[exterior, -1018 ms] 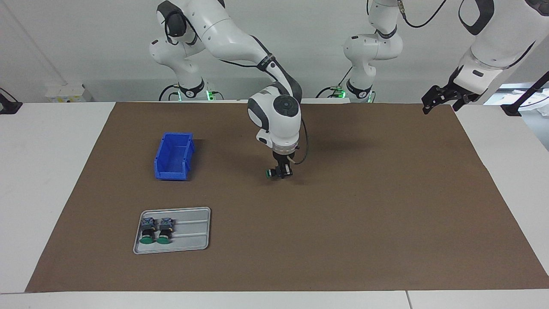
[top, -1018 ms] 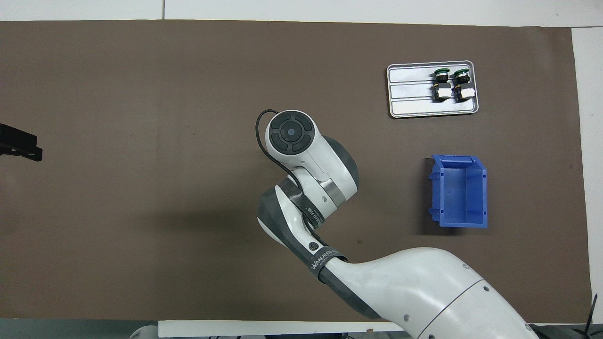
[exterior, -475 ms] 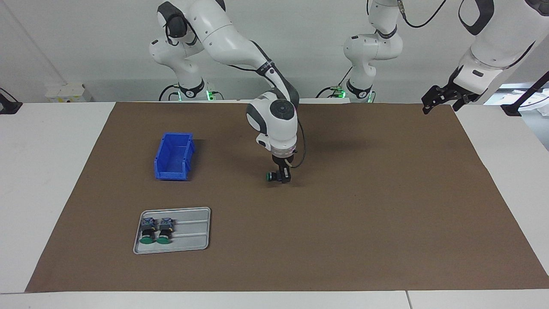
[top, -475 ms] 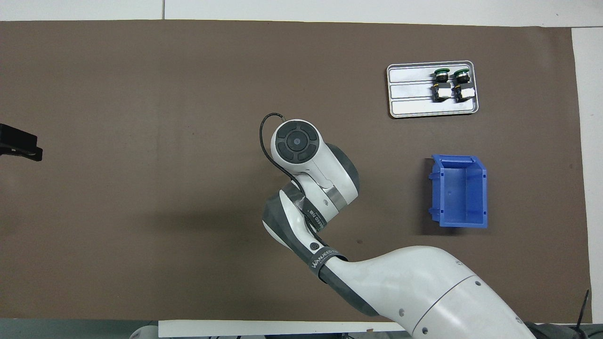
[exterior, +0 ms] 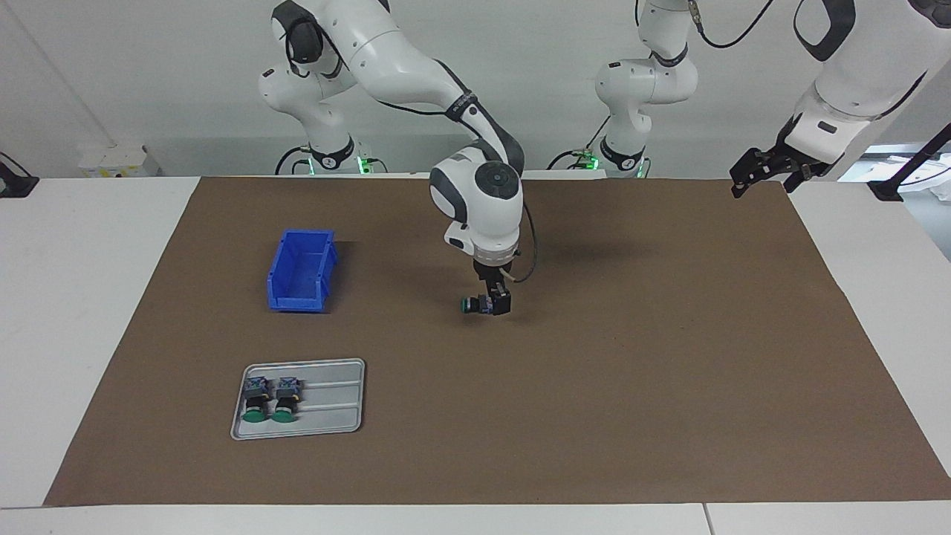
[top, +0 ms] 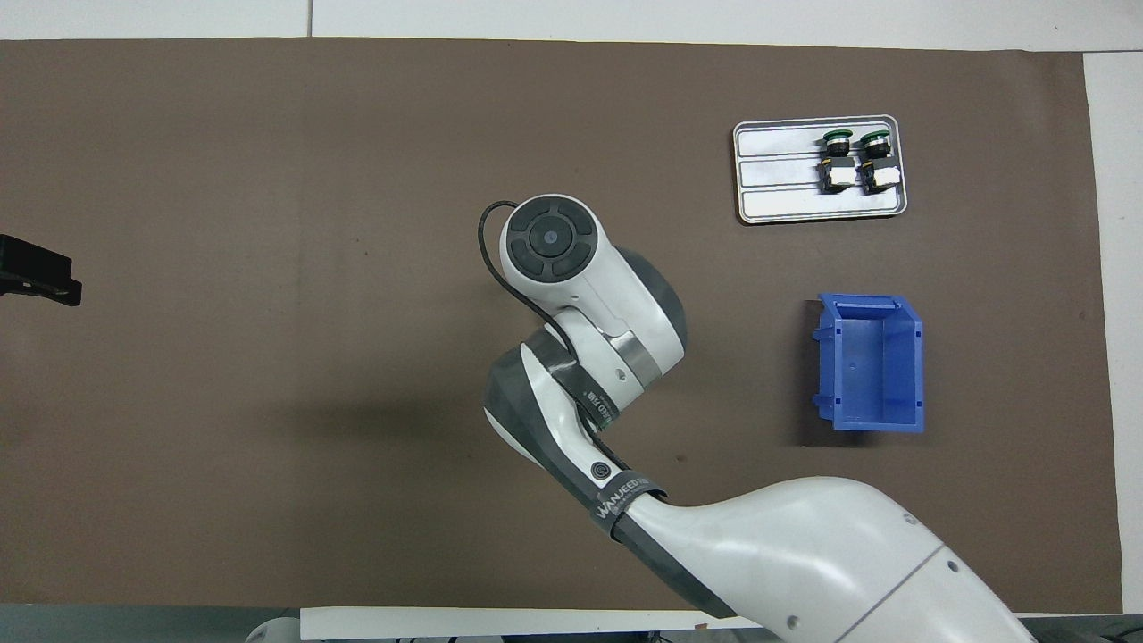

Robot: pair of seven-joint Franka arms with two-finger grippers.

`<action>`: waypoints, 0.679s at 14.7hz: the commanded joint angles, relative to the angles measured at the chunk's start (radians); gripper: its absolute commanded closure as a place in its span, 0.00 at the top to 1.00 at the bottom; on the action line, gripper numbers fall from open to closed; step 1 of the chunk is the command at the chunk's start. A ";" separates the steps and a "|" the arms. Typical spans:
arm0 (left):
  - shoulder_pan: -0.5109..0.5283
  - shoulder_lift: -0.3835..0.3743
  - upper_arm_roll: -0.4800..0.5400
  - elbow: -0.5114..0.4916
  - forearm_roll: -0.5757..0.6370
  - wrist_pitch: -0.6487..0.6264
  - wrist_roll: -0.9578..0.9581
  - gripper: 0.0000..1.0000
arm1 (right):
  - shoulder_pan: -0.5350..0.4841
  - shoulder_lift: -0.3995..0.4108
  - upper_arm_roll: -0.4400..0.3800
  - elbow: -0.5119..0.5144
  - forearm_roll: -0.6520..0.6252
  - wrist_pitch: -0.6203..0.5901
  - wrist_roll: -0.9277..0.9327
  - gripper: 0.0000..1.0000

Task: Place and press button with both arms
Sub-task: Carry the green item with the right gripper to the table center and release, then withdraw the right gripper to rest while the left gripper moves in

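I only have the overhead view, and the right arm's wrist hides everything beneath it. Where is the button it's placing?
Observer: In the facing view, the button is right at the right pincer, down at the mat.
Operator: Which way is it lying?
Observer: On its side, with the green cap pointing toward the right arm's end.
Operator: And the left pincer? I see only a black tip.
Observer: The left pincer hangs open and empty over the mat's edge at the left arm's end, waiting.
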 commanded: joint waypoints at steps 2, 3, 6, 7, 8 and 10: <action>-0.007 -0.038 -0.009 -0.055 0.003 0.036 -0.090 1.00 | -0.137 -0.161 0.010 -0.013 0.009 -0.163 -0.250 0.98; -0.007 -0.039 -0.011 -0.062 0.003 0.062 -0.123 1.00 | -0.172 -0.201 0.010 -0.013 0.009 -0.215 -0.331 0.98; -0.055 -0.038 -0.017 -0.075 0.003 0.067 -0.274 1.00 | -0.286 -0.293 0.010 -0.013 0.009 -0.353 -0.580 0.98; -0.070 -0.038 -0.017 -0.075 0.001 0.069 -0.327 1.00 | -0.323 -0.323 0.010 -0.015 0.009 -0.390 -0.671 0.98; -0.091 -0.035 -0.018 -0.079 0.001 0.073 -0.386 1.00 | -0.363 -0.358 0.009 -0.015 0.009 -0.429 -0.789 0.98; -0.128 -0.030 -0.018 -0.108 0.001 0.099 -0.499 1.00 | -0.438 -0.419 0.006 -0.015 0.009 -0.494 -1.006 0.98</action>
